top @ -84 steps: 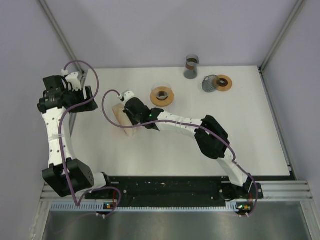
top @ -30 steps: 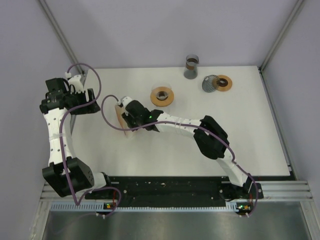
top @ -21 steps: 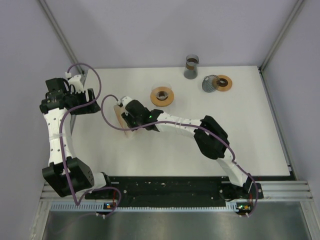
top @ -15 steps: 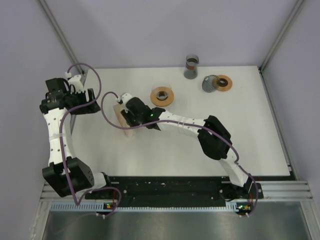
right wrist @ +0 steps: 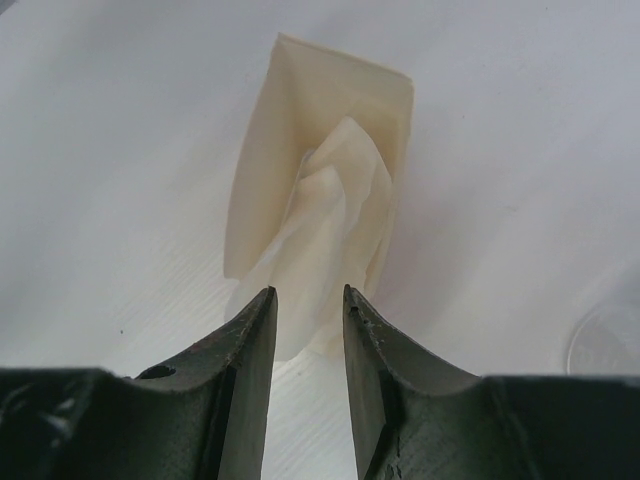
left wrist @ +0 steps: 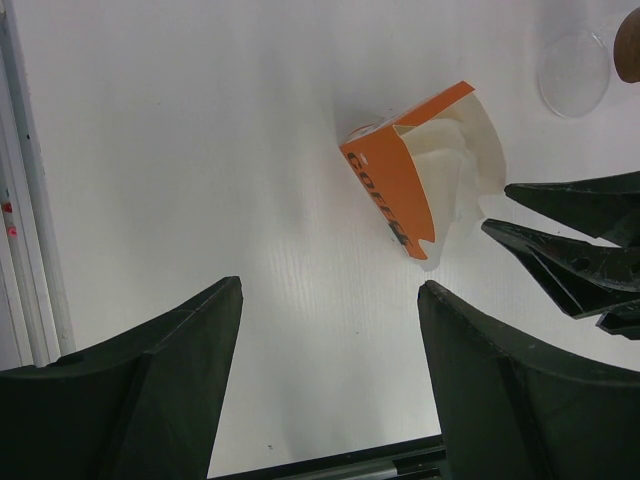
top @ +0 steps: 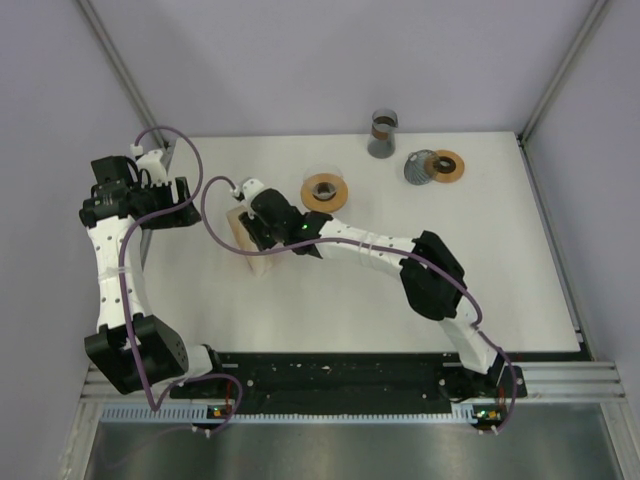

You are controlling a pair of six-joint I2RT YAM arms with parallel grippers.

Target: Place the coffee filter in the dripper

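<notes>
Orange filter box (left wrist: 400,190) shows dark, unclear lettering.

Thin creased paper filters (right wrist: 330,200); smooth orange card box (left wrist: 395,185); matt white table (top: 400,300); matt black plastic fingers (right wrist: 240,350)

1. Table (top: 330,300): white flat top, where I work.
2. Filter box (left wrist: 392,190): orange carton lying on its side on my left half, its mouth open.
3. Paper filters (right wrist: 330,190): pale, spilling from that mouth onto the top.
4. Dripper (top: 324,191): clear, orange-brown collar, mid-table towards the back.
5. Dark cup (top: 382,133): upright at the far edge.
6. Grey cone (top: 420,167): far right, touching an orange ring (top: 450,166).
</notes>
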